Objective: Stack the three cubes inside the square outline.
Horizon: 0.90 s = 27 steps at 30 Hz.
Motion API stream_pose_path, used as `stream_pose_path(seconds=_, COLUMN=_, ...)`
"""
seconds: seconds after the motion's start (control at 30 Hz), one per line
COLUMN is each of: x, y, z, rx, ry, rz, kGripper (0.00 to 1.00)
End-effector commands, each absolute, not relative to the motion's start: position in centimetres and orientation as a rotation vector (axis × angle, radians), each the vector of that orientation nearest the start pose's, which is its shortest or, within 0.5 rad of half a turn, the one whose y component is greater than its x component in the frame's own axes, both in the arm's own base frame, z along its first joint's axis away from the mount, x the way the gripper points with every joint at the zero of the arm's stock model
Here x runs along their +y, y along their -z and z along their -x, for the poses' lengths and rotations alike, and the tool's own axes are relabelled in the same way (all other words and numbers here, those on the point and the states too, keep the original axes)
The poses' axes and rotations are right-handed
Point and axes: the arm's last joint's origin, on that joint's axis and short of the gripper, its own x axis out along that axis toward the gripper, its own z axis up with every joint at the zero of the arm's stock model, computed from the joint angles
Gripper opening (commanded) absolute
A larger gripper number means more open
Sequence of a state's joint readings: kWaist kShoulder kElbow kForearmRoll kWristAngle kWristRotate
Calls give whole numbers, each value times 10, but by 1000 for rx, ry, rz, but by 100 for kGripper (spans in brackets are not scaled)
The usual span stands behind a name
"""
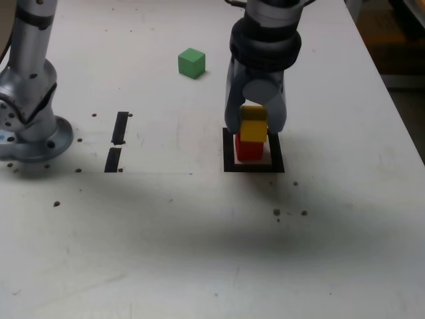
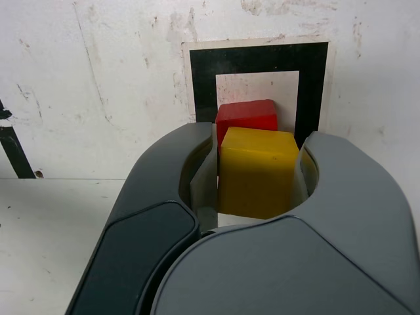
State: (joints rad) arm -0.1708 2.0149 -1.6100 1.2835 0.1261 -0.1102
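We take this for a robotics lab bench. The white table [image 1: 199,252] is scuffed and speckled with dark spots, and it carries an arm's metal base [image 1: 30,129] bolted down near the edge at the exterior view's left. Black tape marks the work area: a square outline [image 1: 253,166] and two short strips [image 1: 117,141]. Plain coloured test cubes, such as the green cube [image 1: 191,63], serve as props. Beyond the far right corner we see dim floor.
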Motion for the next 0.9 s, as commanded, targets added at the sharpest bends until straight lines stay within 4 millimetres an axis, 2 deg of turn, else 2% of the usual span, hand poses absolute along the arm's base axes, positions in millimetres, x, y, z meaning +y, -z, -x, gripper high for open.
stream_pose_path(seconds=0.0, x=-55, y=-265, z=-355, rx=1668, ry=-61, rz=-167, kGripper=24)
stream_pose_path(seconds=0.2, x=-53, y=-261, z=-354, rx=1673, ry=-69, rz=-172, kGripper=25)
stream_pose_path(seconds=0.37, x=-52, y=-260, z=-353, rx=1673, ry=-77, rz=-178, kGripper=34)
stream_pose_path(seconds=0.47, x=-51, y=-260, z=-352, rx=1678, ry=-79, rz=-179, kGripper=47)
stream_pose_path(seconds=0.63, x=-51, y=-260, z=-352, rx=1677, ry=-71, rz=-184, kGripper=79)
stream_pose_path(seconds=0.73, x=-51, y=-262, z=-351, rx=1675, ry=-68, rz=-183, kGripper=93)
stream_pose_path(seconds=0.87, x=-49, y=-280, z=-340, rx=1656, ry=-77, rz=-175, kGripper=99)
